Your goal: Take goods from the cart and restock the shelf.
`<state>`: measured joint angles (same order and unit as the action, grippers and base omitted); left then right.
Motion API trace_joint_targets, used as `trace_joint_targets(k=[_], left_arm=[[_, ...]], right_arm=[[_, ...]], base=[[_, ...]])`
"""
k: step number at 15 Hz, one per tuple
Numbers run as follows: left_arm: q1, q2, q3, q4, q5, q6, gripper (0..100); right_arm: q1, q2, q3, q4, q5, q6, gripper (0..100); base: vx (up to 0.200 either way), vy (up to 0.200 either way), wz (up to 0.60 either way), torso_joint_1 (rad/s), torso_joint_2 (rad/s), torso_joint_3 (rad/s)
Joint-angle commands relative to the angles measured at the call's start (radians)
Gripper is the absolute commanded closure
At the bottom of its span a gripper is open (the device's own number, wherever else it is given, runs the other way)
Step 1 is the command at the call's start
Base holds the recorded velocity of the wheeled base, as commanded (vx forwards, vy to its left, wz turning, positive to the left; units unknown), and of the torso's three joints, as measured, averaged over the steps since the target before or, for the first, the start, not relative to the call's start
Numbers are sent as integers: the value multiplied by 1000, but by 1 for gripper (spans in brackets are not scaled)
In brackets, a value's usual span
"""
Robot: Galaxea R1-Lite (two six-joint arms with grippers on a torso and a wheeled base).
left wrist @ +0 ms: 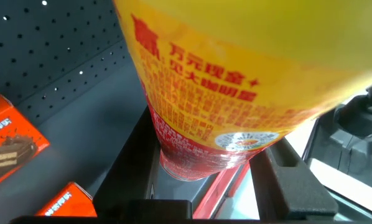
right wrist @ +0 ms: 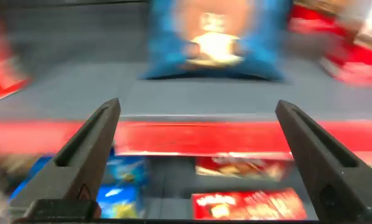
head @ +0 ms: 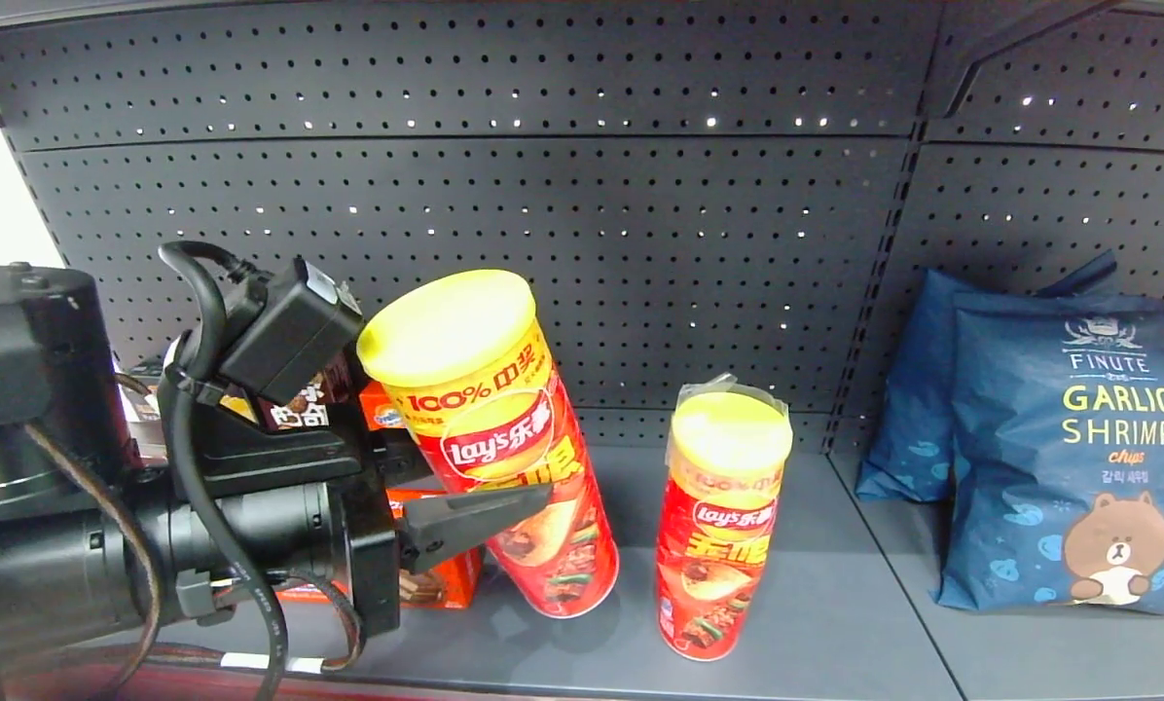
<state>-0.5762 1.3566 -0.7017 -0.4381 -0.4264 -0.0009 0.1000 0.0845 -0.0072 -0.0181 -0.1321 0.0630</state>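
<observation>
A tall red chip can with a yellow lid (head: 490, 428) leans to the left over the grey shelf board (head: 835, 623). My left gripper (head: 504, 492) is shut on its middle. In the left wrist view the can (left wrist: 236, 74) sits between the two dark fingers (left wrist: 133, 162), its base low by the shelf's front. I cannot tell whether the base touches the board. A second can of the same kind (head: 723, 516) stands upright just to the right. My right gripper (right wrist: 198, 155) is open and holds nothing, in front of the shelf's red front edge (right wrist: 198, 140).
Orange snack boxes (head: 441, 579) lie behind the left gripper, also seen as orange boxes (left wrist: 5, 143). Blue chip bags (head: 1069, 467) stand at the right of the shelf; one blue bag (right wrist: 214, 37) faces the right gripper. Perforated back panel (head: 640, 243) closes the rear. Packets (right wrist: 248, 202) lie below.
</observation>
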Motion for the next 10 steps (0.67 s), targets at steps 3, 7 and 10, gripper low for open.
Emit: trace_joint_targets(k=[3,7,10], left_arm=[[67,-5,-2,2,-57,-1,100],[64,9,-9,-1,-58,5,100],[79,19,-21,-1,-58,5,100]], right_arm=[[17,8,7,21,91,-71,0],[17,8,7,21,89,-69,0],[17,8,7,21,89,-69,0]], base=[[0,0,0,0,0,0],[0,0,0,0,0,0],[0,0,0,0,0,0]])
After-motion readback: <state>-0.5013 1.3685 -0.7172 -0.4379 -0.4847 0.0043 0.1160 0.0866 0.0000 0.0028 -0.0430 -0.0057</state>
